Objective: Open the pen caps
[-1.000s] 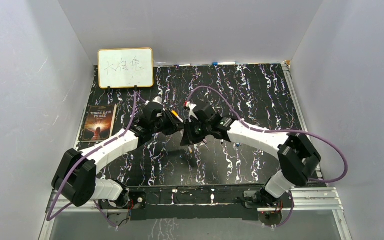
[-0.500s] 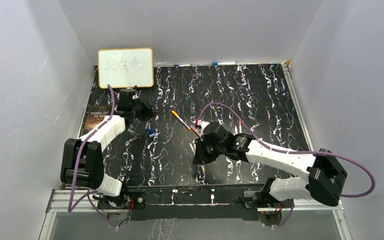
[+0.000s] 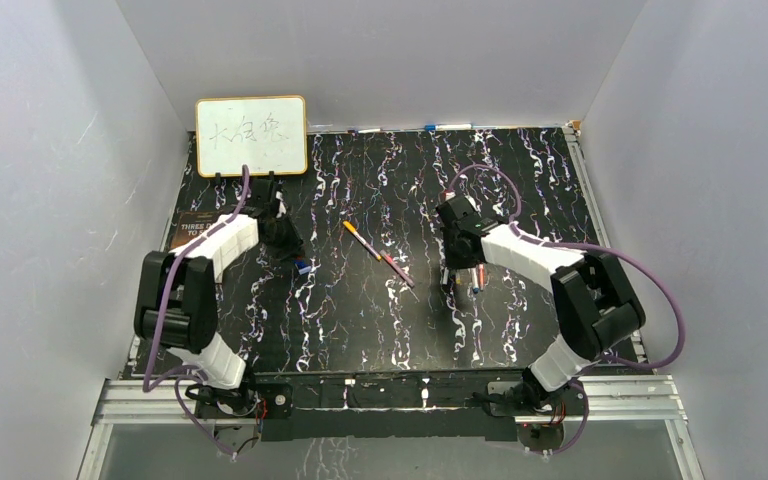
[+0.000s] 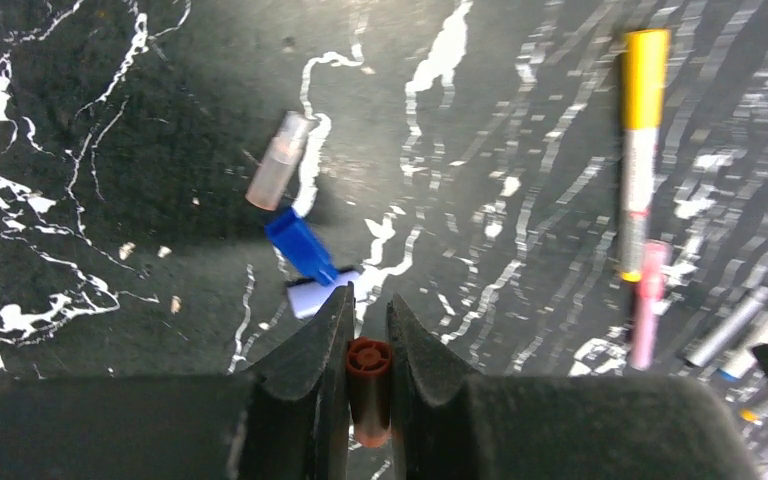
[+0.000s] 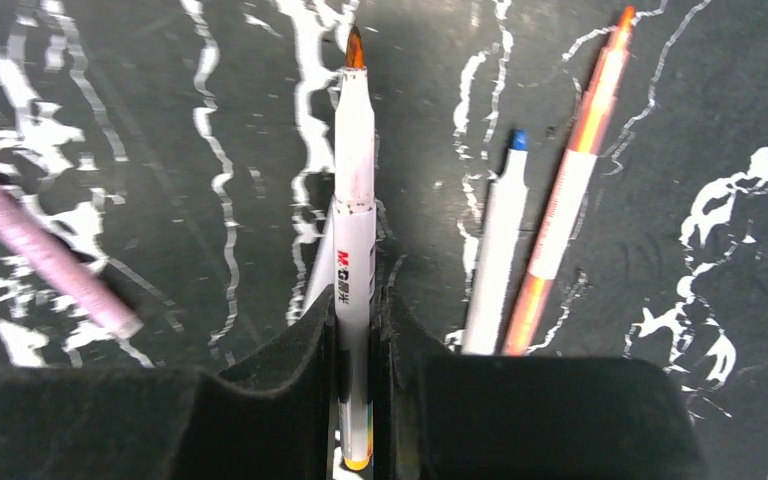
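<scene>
Left gripper point(image 4: 368, 308): clamped on red cap point(image 4: 368, 370), lower centre.
Right gripper point(image 5: 357, 305): clamped on bared pen point(image 5: 355, 170).
Change: arms parted from centre; one cap off.

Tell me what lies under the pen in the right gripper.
Marbled table and a sliver of another white barrel peeking out left of the pen; the rest hides beneath it and the right gripper.

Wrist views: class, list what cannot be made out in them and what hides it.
- Left wrist: pale piece beside the blue cap, half behind the left gripper holding the red cap.
- Left wrist: grey pens cut by the right edge, blurred.
- Right wrist: pink pen cut by the left edge.
- Right wrist: pen behind the white pen held by the right gripper.
</scene>
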You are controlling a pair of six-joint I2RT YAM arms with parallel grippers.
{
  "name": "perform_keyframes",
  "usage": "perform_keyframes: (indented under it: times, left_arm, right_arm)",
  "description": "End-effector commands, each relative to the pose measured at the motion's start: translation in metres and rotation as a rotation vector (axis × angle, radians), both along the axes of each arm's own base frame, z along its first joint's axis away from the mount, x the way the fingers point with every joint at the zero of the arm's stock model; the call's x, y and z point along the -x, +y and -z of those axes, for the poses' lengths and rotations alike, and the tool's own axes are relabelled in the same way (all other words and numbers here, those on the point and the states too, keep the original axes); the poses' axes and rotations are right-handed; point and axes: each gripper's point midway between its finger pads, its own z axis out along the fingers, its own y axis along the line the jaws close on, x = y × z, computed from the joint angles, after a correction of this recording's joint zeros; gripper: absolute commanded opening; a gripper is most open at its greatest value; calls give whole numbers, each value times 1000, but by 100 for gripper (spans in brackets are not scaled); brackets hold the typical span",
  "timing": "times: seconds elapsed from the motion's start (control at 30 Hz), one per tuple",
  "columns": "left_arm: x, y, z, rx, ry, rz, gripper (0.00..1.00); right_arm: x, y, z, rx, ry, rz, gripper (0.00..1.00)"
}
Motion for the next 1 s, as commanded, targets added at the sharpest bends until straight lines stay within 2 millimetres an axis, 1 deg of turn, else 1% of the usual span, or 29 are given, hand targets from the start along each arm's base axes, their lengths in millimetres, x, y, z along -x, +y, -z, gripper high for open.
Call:
perform_keyframes:
  times: [0.0,0.13,0.17,0.23,0.3,0.33,0.5,0.57,0.63,0.73,0.8,0.83,0.9,0.97]
  left_arm:
    - [14,13,25,-88,90,31,4]
    - [15,14,36,-99,110,32,5]
    - [15,14,38,-100,114,32,6]
    - [15,15,40,-104,117,31,8]
    - [15,15,40,-105,116,30,16]
    - [16,14,39,-102,116,29,19]
    - [13,11,28,-80,93,31,32]
    - [12,10,21,-76,81,30,36]
    - [9,10,13,-78,62,28,40]
    - [4,11,-6,-77,23,23,46]
    - [0,10,-21,-68,-8,20,49]
    - [-2,9,-28,-64,-21,21,50]
    - [-6,6,-43,-49,-47,24,52]
    - [-6,4,-57,-36,-73,26,56]
  right_arm:
    - [-23,-26,-8,101,-62,42,0]
    - [-20,-31,-2,98,-52,44,0]
    - [-19,-31,0,98,-48,41,3]
    - [-18,-34,4,98,-38,42,13]
    - [-18,-35,6,97,-34,38,25]
    - [-18,-36,5,97,-35,36,28]
    - [-21,-36,-3,88,-38,22,40]
    - [-23,-33,-13,74,-50,17,42]
    - [-27,-30,-28,57,-74,12,45]
    - [-32,-18,-58,30,-135,-20,51]
    - [-35,0,-78,2,-181,-64,55]
    - [-34,11,-85,-14,-195,-99,57]
    - [-32,34,-91,-43,-205,-185,59]
    - [-27,55,-86,-52,-191,-270,59]
